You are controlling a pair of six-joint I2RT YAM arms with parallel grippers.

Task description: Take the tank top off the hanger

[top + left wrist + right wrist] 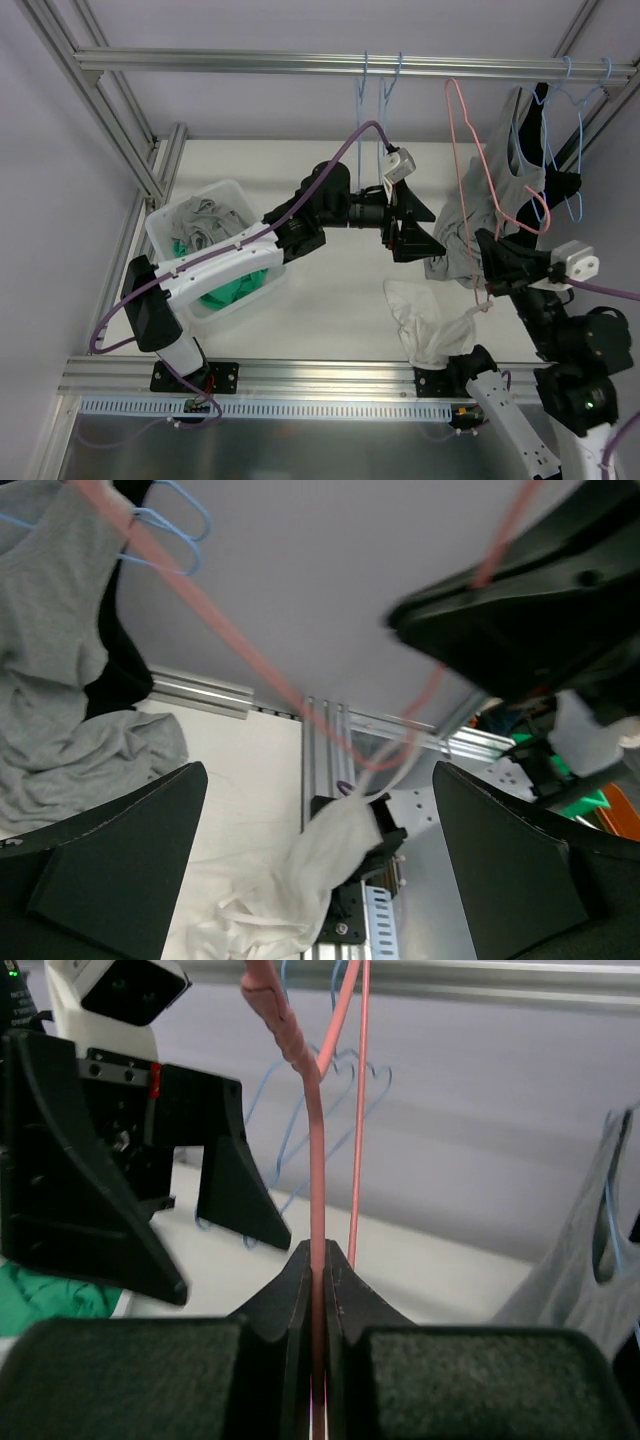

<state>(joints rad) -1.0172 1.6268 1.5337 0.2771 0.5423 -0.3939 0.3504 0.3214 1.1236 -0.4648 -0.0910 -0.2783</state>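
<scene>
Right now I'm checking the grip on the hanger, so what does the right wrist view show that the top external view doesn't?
Only the right wrist view shows the right gripper up close, its fingers closed tight on the pink hanger wire. Only the top external view shows the white top caught on the pink hanger. Both show the pink hanger, the open left gripper and the blue hangers behind it.

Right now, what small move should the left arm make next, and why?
Probably ease the open left gripper down toward the white tank top and close on its fabric. The right gripper is clamped on the pink hanger wire, the top hangs below the left fingers, and those jaws hold nothing.
</scene>
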